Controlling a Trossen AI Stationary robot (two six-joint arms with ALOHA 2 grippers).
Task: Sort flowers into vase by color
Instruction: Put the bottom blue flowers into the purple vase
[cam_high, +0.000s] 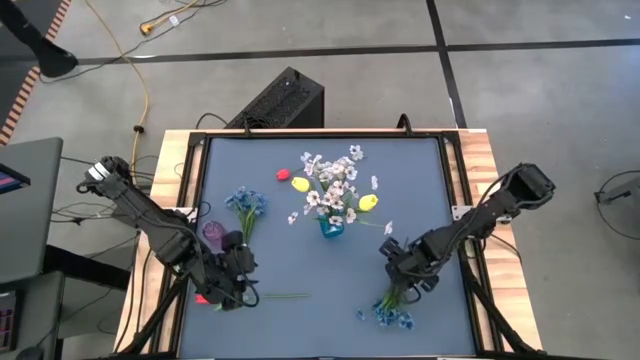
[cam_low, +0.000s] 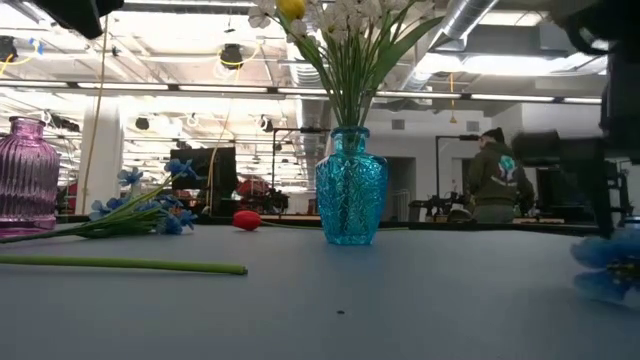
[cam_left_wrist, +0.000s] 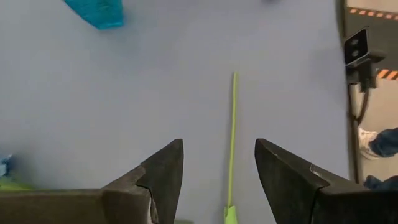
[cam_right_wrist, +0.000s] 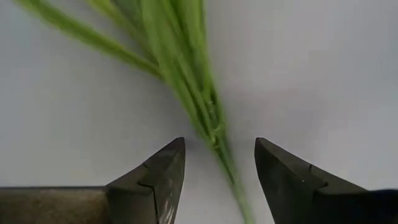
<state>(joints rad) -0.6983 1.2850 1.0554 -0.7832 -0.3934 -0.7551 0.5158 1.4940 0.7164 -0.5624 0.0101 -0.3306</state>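
Observation:
A blue vase (cam_high: 331, 228) at the table's middle holds white sprays and yellow tulips (cam_high: 367, 202). A single green stem (cam_left_wrist: 232, 137) lies flat near the front left. My left gripper (cam_left_wrist: 219, 144) hangs open over it, one finger on each side, not touching. A red bit (cam_high: 201, 297) shows behind that gripper. A blue spray (cam_high: 393, 314) lies at the front right, its blossoms toward the near edge. My right gripper (cam_right_wrist: 219, 142) stands open astride its bundled green stems (cam_right_wrist: 208, 118), clear of them.
A purple vase (cam_high: 213, 233) stands left of the blue one, with another blue spray (cam_high: 245, 203) lying beside it. A loose red tulip (cam_high: 283, 174) lies behind the blue vase. A raised frame (cam_high: 455, 175) borders the mat.

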